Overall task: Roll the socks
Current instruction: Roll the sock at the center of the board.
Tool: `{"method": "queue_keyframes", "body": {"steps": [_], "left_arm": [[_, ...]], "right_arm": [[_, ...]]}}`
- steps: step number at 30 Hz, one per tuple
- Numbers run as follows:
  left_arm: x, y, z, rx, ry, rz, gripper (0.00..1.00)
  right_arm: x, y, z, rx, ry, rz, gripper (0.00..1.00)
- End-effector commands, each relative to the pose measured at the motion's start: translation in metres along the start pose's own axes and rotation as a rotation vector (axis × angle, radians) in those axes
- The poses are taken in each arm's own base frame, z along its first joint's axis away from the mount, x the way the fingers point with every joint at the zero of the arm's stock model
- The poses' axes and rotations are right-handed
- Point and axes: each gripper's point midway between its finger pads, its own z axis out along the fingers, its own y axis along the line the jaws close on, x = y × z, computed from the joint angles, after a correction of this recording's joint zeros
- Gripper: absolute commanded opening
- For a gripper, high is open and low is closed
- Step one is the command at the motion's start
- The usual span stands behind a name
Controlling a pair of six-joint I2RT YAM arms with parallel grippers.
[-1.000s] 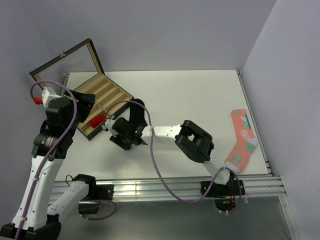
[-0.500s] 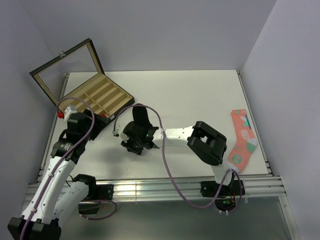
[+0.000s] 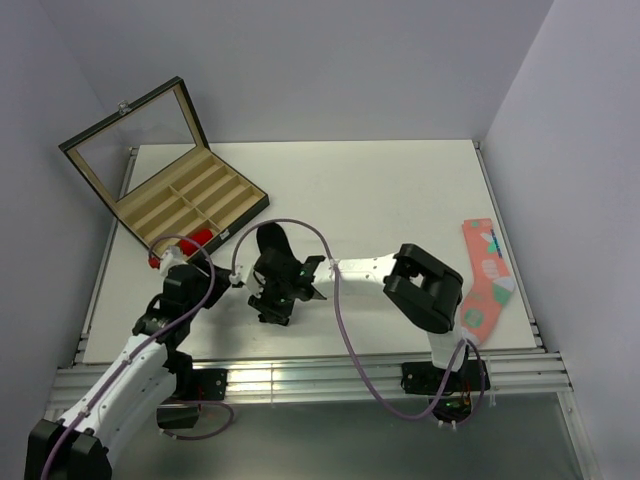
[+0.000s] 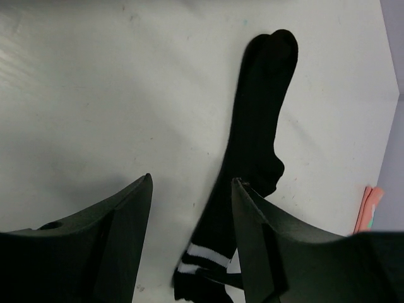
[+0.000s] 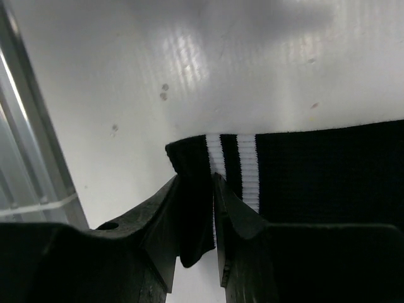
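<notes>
The black sock lies on the white table, toe away from me, its white-striped cuff toward the near edge. My right gripper is shut on the cuff; the right wrist view shows the fingers pinching a fold of the cuff beside the two white stripes of the sock. My left gripper is open and empty just left of the sock, low over the table. In the left wrist view it frames the sock. The red sock lies by the box's front edge.
An open wooden compartment box with a raised glass lid stands at the back left. A salmon-pink patterned sock lies at the right edge and shows in the left wrist view. The metal rail runs along the near edge.
My left arm has swung down from the box nearer and to the right, ending low beside the black sock. My right gripper has shifted right and nearer with the cuff.
</notes>
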Motion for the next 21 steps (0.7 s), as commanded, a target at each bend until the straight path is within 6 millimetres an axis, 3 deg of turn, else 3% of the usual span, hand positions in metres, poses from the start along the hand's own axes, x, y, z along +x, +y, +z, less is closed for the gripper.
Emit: {"method": "queue_keyframes", "body": {"steps": [1,8,13,21], "left_arm": [[-0.011,-0.040,0.002,0.179,-0.055,-0.021,0.58],[0.013,-0.042,0.009,0.194,0.000,0.025,0.58],[0.024,-0.037,0.017,0.193,0.023,0.031,0.57],[0.027,-0.043,0.021,0.196,0.053,0.030,0.59]], "right_arm": [[0.051,0.017,-0.013,-0.066,0.162,-0.007,0.33],[0.048,0.004,-0.035,0.012,0.117,-0.074,0.45],[0.029,-0.003,-0.058,0.064,0.047,-0.190,0.49],[0.042,-0.001,-0.076,0.086,0.008,-0.277,0.51]]}}
